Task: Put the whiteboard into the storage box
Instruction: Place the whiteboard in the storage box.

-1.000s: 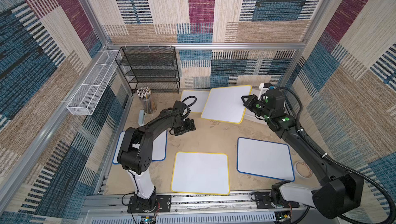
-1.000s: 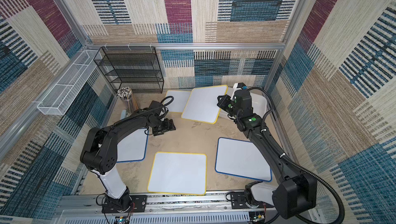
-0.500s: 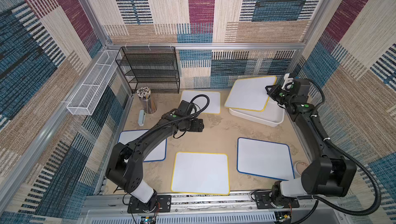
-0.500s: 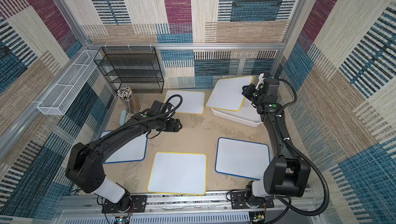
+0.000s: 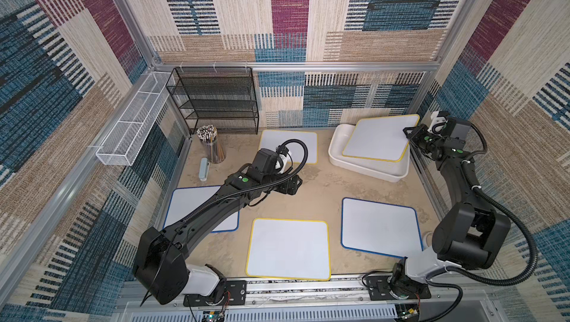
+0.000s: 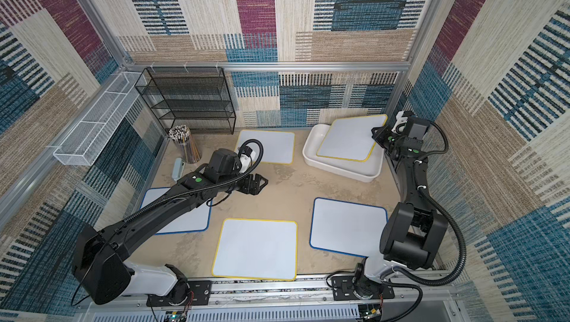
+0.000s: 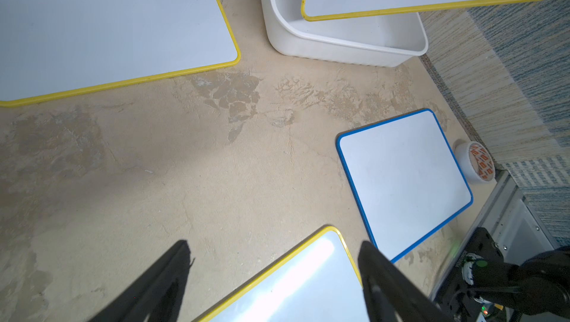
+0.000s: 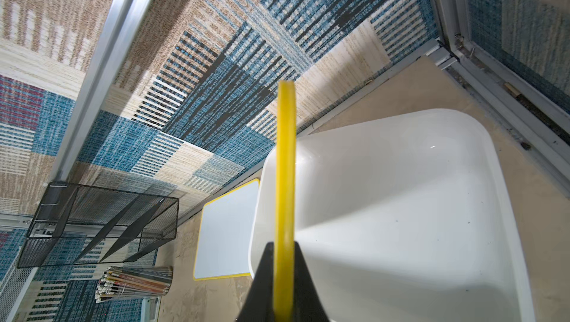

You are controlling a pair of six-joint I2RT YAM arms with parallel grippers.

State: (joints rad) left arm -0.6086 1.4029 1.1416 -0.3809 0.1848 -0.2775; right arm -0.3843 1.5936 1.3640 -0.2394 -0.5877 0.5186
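A yellow-rimmed whiteboard (image 5: 379,138) (image 6: 348,138) hangs tilted over the white storage box (image 5: 367,167) (image 6: 339,171) at the back right. My right gripper (image 5: 408,134) (image 6: 377,134) is shut on its right edge. In the right wrist view the yellow rim (image 8: 285,166) runs between the fingers of that gripper (image 8: 284,249), with the box's hollow (image 8: 401,212) beside it. My left gripper (image 5: 293,185) (image 6: 262,183) (image 7: 274,252) stands open and holds nothing, over the middle of the table near the corner of a front yellow-rimmed board (image 7: 293,283).
Other boards lie flat: yellow-rimmed at the back (image 5: 290,146) and front (image 5: 288,248), blue-rimmed at left (image 5: 191,203) and right (image 5: 381,226). A black mesh rack (image 5: 216,101), white wire tray (image 5: 132,126), pencil cup (image 5: 211,144) and eraser (image 5: 203,169) stand back left. A tape roll (image 7: 476,161) sits by the right wall.
My right arm has carried the yellow-rimmed whiteboard from the back middle rightward to above the storage box. The left arm has reached toward the table's middle and its jaws have parted a little.
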